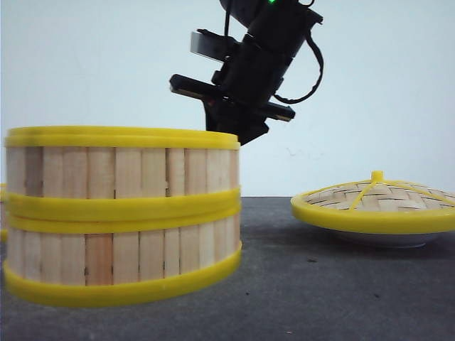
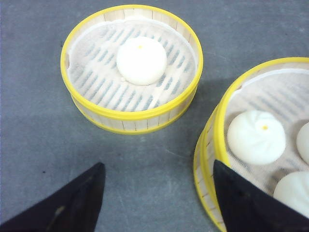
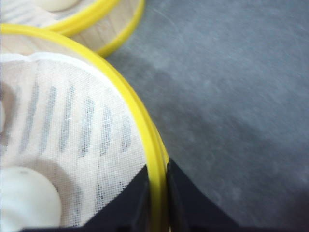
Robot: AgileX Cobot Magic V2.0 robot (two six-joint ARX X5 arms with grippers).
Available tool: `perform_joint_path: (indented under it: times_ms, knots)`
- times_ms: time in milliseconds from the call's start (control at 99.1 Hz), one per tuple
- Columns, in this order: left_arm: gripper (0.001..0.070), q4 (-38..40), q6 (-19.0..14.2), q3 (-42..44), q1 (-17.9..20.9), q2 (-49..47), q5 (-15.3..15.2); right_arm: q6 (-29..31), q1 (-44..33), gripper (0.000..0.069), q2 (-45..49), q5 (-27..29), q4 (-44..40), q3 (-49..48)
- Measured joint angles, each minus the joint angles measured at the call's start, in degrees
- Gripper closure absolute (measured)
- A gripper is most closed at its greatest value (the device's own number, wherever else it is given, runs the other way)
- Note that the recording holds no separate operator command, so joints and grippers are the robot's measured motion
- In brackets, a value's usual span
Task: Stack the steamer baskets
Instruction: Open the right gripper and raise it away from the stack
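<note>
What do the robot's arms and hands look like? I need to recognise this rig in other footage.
The arm in the front view is black and blocky, with a grey-silver block on its side, a looping black cable and a green light at the top. In the wrist views, the left hand and right hand each have plain black, tapering, wedge-shaped fingers.
</note>
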Motion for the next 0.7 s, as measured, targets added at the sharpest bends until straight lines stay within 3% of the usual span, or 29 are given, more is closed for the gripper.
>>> perform_joint_path:
  times_ms: [212,454,696]
  knots:
    - [0.0292,0.0,0.0,0.0,0.0,0.0,0.0,-0.42,0.22,0.0653,0.04,0.26,0.0,0.0]
    - [0.0292,0.0,0.02,0.0,0.0,0.0,0.0,-0.15,0.55,0.033,0.04,0.09,-0.17,0.0]
    - [0.0292,2.56,-0.09,0.0,0.96,1.42,0.02,0.07,-0.9,0.0284,-5.44,0.13,-7.61,0.0]
